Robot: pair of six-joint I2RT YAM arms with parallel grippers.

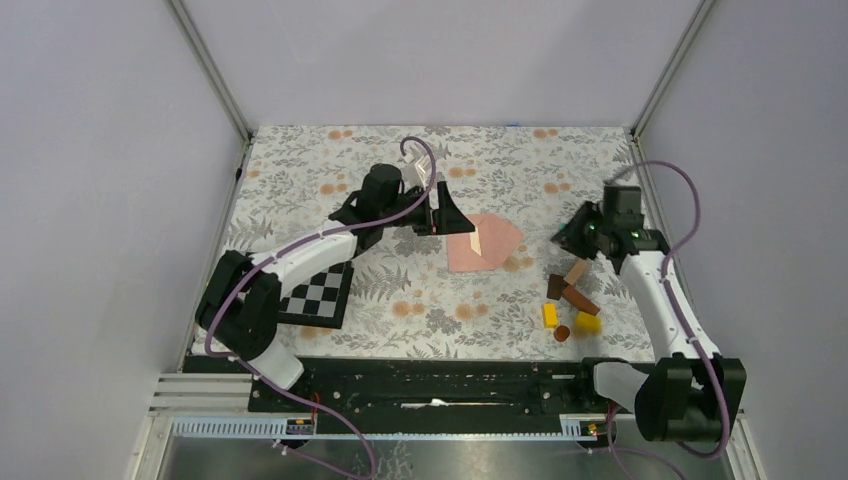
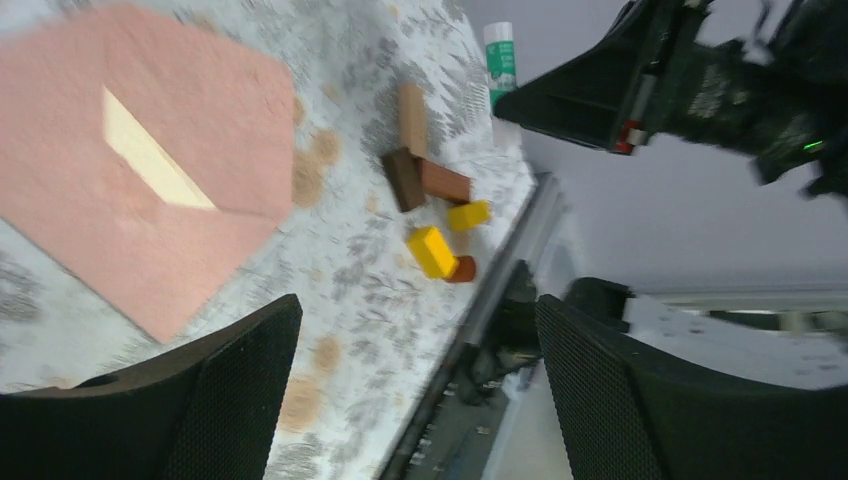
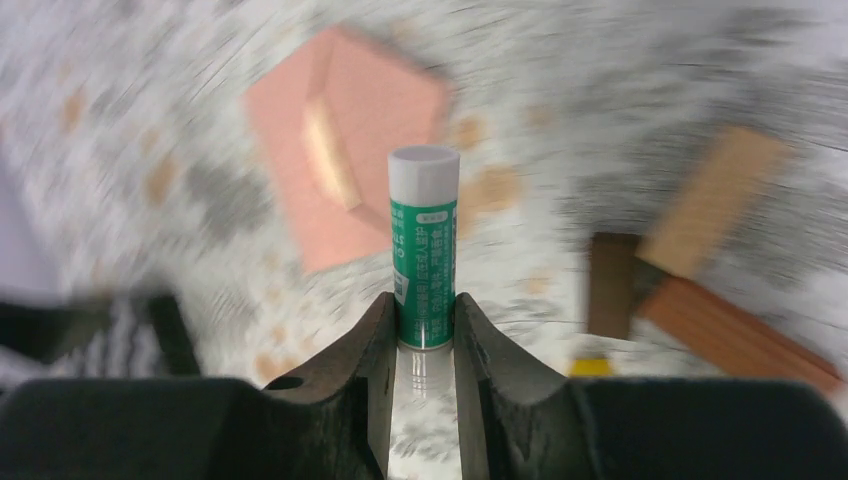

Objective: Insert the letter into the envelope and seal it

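Here, the salmon-pink envelope (image 1: 485, 245) (image 2: 200, 110) (image 3: 375, 105) lies flat on the floral tabletop (image 1: 400, 300), just ahead of the left fingers (image 1: 452, 215) (image 2: 240, 390), which stand wide apart and hold nothing. A cream strip of the letter (image 1: 476, 242) (image 2: 155, 165) (image 3: 330, 155) shows across the envelope's middle. The right fingers (image 1: 572, 235) (image 3: 370, 370), well apart from the envelope on its other side, are pinched narrowly on a green glue stick (image 3: 424, 240) (image 2: 499, 55) with a white cap, which juts out beyond their tips. Past that stick, in a blurred wrist view, the envelope sits farther out. Brown and yellow wooden blocks (image 1: 568, 300) (image 2: 435, 200) cluster on the tabletop near the right fingers. A black-and-white checkerboard (image 1: 320, 295) rests well behind the left fingers, partly under that arm.
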